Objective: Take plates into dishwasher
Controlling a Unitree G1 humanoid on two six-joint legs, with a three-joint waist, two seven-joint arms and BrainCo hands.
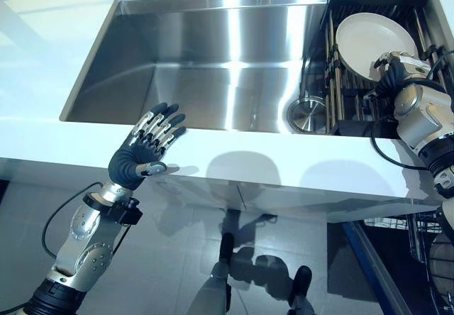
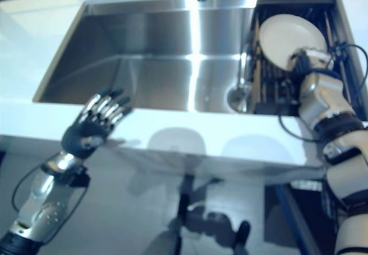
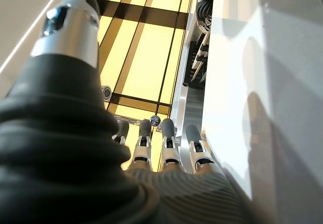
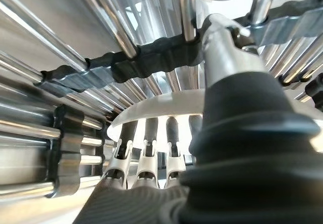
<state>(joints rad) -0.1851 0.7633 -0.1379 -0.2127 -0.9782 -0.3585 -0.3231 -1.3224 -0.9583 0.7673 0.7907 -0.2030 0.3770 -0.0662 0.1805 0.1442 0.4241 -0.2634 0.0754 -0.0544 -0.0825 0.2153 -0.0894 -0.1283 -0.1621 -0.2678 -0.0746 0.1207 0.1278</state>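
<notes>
Item: round white ceramic plate (image 1: 374, 44), lying tilted on the dark wire dish rack (image 1: 333, 81) set over one end of the brushed stainless-steel sink (image 1: 213, 67). Right hand (image 1: 394, 74) is at the plate's near rim; its wrist view shows the fingers (image 4: 151, 133) reaching over the white edge and the thumb (image 4: 227, 42) below it, so it appears to pinch the rim, though how firm the hold is cannot be told. Left hand (image 1: 145, 148) hangs idle over the white countertop (image 1: 234, 155) in front of the sink, fingers straight and spread, holding nothing, well apart from the rack. Handling, as judged: rigid, moderately heavy, glazed and likely slippery, breakable if knocked against the rack bars. Best taken at the rim, thumb below and fingers above, lifted clear before swinging away.
</notes>
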